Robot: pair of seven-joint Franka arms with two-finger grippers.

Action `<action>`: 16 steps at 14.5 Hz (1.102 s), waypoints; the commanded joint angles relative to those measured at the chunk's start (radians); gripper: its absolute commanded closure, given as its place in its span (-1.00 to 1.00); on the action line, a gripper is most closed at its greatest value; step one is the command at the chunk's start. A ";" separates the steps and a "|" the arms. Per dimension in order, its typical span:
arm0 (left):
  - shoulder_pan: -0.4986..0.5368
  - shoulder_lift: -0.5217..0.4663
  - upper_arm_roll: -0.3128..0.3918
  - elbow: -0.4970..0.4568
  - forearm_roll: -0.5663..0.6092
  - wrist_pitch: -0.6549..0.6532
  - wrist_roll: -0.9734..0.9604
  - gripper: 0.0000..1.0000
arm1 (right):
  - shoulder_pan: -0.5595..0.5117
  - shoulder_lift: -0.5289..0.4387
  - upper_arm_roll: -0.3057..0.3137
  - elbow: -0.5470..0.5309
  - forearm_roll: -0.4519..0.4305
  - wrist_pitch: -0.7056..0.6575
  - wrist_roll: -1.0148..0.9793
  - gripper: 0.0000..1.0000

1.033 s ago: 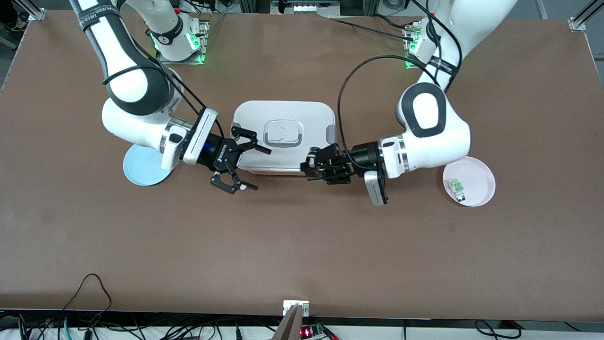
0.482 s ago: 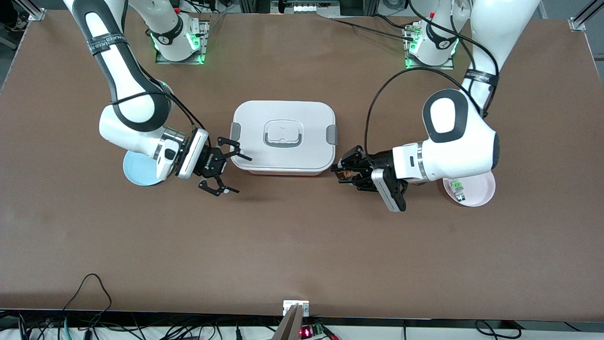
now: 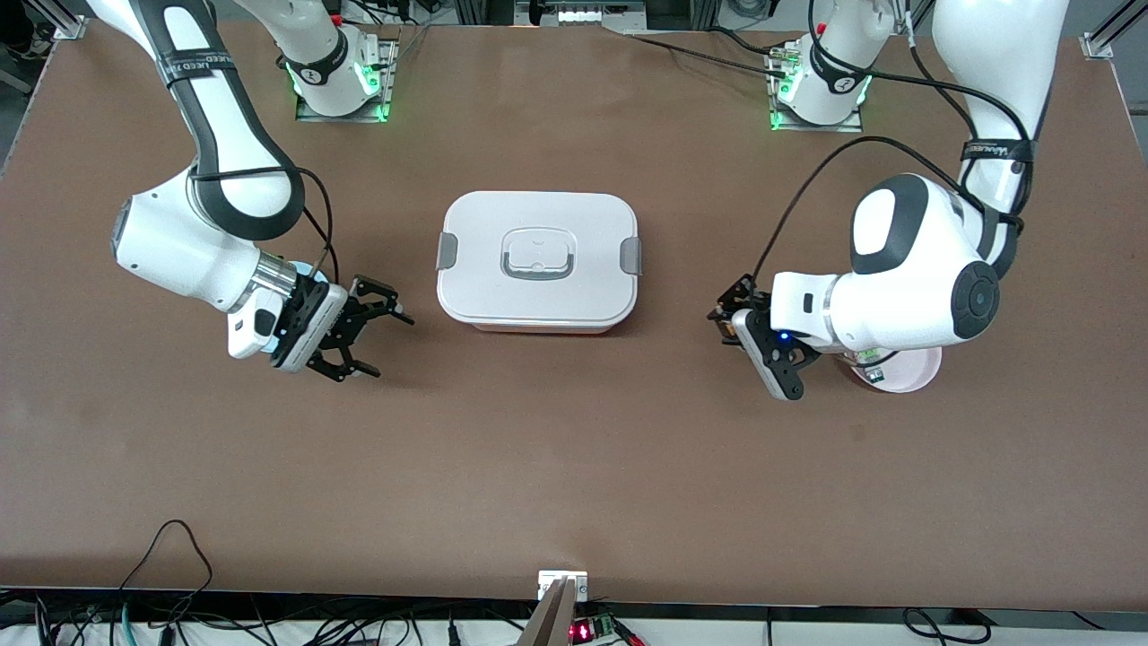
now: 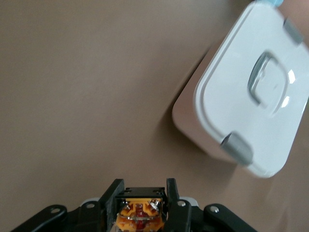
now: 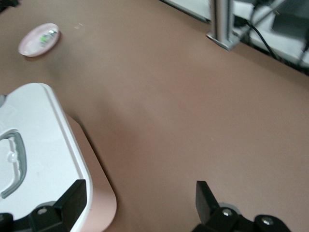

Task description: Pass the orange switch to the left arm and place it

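I see the left gripper pinching the orange switch over the counter, between the box and the pink plate. My right gripper hangs spread wide beside the box's other end, holding nothing.

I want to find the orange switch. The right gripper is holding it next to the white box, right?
Not quite: the left gripper holds the orange switch, as the left wrist view shows. It is beside the white box. The right gripper is open and empty.
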 commanded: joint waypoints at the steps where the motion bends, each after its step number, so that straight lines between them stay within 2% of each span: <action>1: 0.088 -0.001 -0.001 0.007 0.100 -0.073 0.149 1.00 | -0.003 -0.016 -0.018 0.017 -0.193 -0.006 0.226 -1.00; 4: 0.166 0.017 0.000 -0.002 0.145 -0.076 0.319 1.00 | -0.004 -0.025 -0.044 0.074 -0.319 -0.119 0.502 -1.00; 7: 0.223 0.061 0.003 -0.011 0.223 -0.076 0.442 1.00 | -0.004 -0.027 -0.051 0.180 -0.586 -0.277 0.767 -1.00; 8: 0.244 0.084 0.006 -0.013 0.267 -0.076 0.471 1.00 | -0.004 -0.027 -0.051 0.222 -0.640 -0.349 0.867 -1.00; 11: 0.274 0.095 0.006 -0.047 0.408 -0.065 0.503 1.00 | -0.004 -0.030 -0.055 0.324 -0.715 -0.544 1.133 -1.00; 12: 0.286 0.095 0.005 -0.065 0.444 -0.056 0.523 1.00 | -0.004 -0.030 -0.064 0.393 -0.781 -0.659 1.177 -1.00; 14: 0.320 0.094 0.006 -0.105 0.485 -0.041 0.584 1.00 | -0.004 -0.028 -0.098 0.494 -0.798 -0.819 1.182 -1.00; 16: 0.381 0.088 0.002 -0.181 0.487 0.016 0.620 1.00 | -0.006 -0.030 -0.129 0.514 -0.806 -0.874 1.175 -1.00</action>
